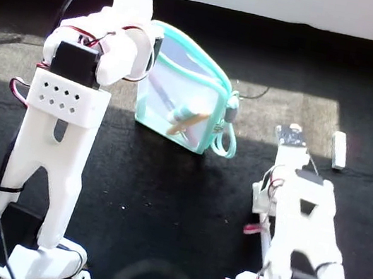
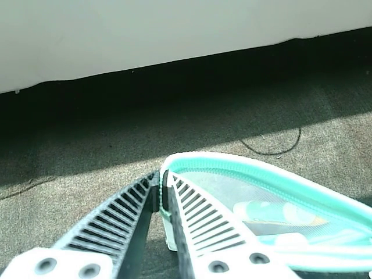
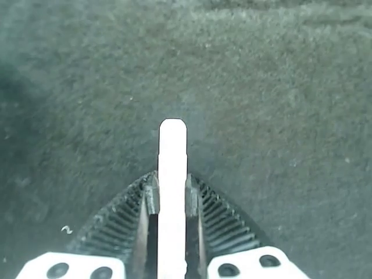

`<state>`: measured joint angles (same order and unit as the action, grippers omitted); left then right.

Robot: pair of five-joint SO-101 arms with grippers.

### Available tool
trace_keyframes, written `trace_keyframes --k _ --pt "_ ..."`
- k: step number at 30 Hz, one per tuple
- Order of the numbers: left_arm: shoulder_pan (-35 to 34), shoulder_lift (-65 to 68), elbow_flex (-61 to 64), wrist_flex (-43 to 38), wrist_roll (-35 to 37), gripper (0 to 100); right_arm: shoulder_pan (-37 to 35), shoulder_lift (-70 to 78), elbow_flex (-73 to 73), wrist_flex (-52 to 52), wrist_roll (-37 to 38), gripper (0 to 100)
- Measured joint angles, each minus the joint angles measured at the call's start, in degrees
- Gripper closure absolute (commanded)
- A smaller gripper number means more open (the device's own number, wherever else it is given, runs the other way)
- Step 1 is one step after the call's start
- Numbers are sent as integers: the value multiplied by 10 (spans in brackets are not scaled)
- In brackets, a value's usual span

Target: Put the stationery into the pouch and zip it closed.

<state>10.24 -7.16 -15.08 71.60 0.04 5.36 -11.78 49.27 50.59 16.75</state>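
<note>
A slim white round-ended plastic bar point(image 3: 172, 145) is pinched between the fingers of the right gripper point(image 3: 172, 177), which is seen over the dark felt table cover point(image 1: 162, 200) at about 4 o'clock of the pouch. At 3 o'clock of that gripper, a small white block point(image 1: 339, 149) is laid on the cover. Farther off, the translucent teal-edged mesh zip pouch point(image 1: 182, 99) is seen with stationery point(image 2: 273, 212) inside, and its 9 o'clock edge is clamped by the pressed-together fingers of the left gripper point(image 2: 161, 177).

Open counter point(image 1: 161, 207) lies between the two arms in front of the pouch point(image 1: 182, 99), which blocks the way beside the left arm point(image 1: 70, 106). A small white block point(image 1: 339, 149), perhaps an eraser, lies past the right arm point(image 1: 302, 216).
</note>
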Motion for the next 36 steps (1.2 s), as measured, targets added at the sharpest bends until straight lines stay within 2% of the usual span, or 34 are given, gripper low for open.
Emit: trace_keyframes --k 5,11,17,22,31,33,36 --pt "0 0 0 0 0 986 0 82 -93 99 0 837" --pt "0 0 0 0 0 986 2 120 -211 214 4 843" --pt "0 0 0 0 0 986 -1 156 -286 236 4 843" --pt "0 0 0 0 0 986 -43 199 -295 262 4 843" --pt "0 0 0 0 0 986 -52 251 -296 223 4 843" --pt "0 0 0 0 0 986 -48 266 -300 209 4 854" --pt "0 0 0 0 0 986 -35 296 -304 202 4 995"
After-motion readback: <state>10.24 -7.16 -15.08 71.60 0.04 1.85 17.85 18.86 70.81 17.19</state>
